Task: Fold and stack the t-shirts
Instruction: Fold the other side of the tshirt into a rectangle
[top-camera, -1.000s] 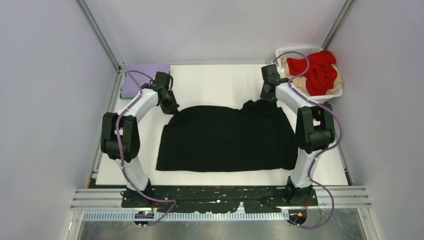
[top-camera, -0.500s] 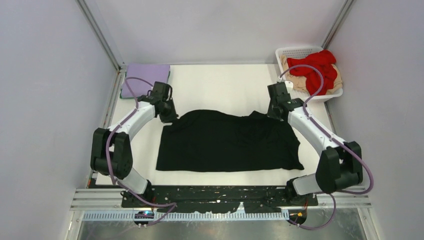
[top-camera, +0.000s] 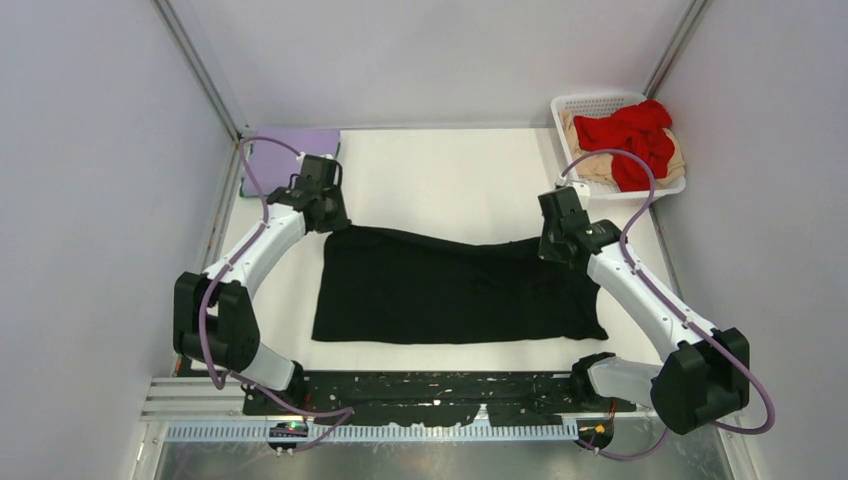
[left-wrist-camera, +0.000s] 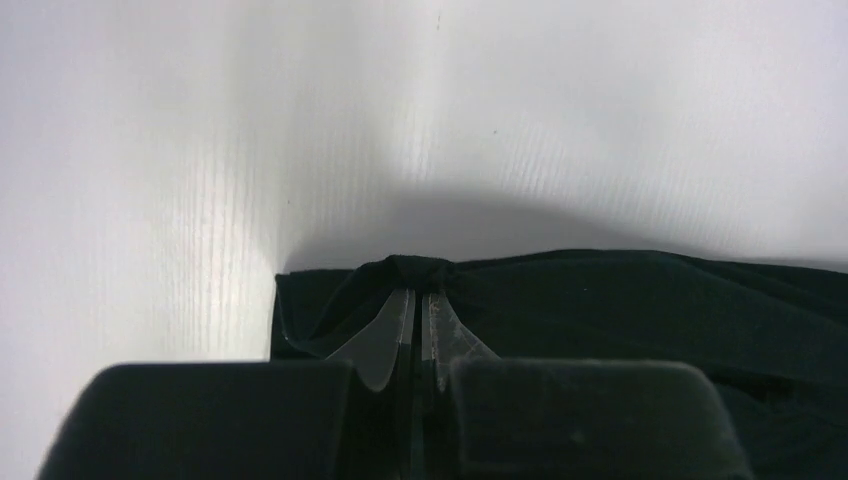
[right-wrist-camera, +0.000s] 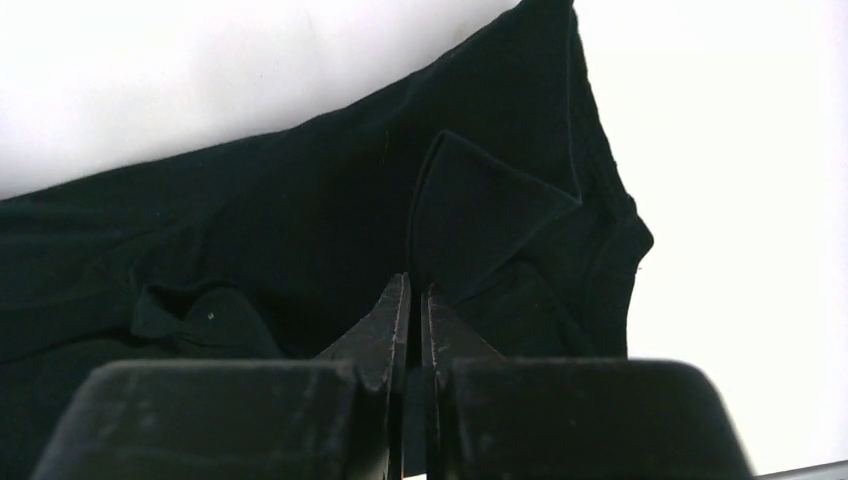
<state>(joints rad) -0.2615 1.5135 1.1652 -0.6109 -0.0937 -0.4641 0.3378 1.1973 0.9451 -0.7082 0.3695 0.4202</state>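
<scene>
Black t-shirt (top-camera: 455, 290), table (top-camera: 450, 180) centre: far corners pinched by left gripper (left-wrist-camera: 415, 295) and right gripper (right-wrist-camera: 415, 290) (both clamped tight). Carry level toward near edge, fabric taut.

Top cam: fixed high behind the arm bases (top-camera: 270, 388), tilted down and forward. Whole table (top-camera: 440, 170) in frame, bases along the bottom edge.
Left wrist cam: very close and low, sighting along the left gripper (left-wrist-camera: 415, 300) at bottom centre.
Right wrist cam: same over the right gripper (right-wrist-camera: 412, 300).
Overlap: black t-shirt (top-camera: 455, 290) in all three. Each wrist view covers one of its upper corners in the top frame.
</scene>
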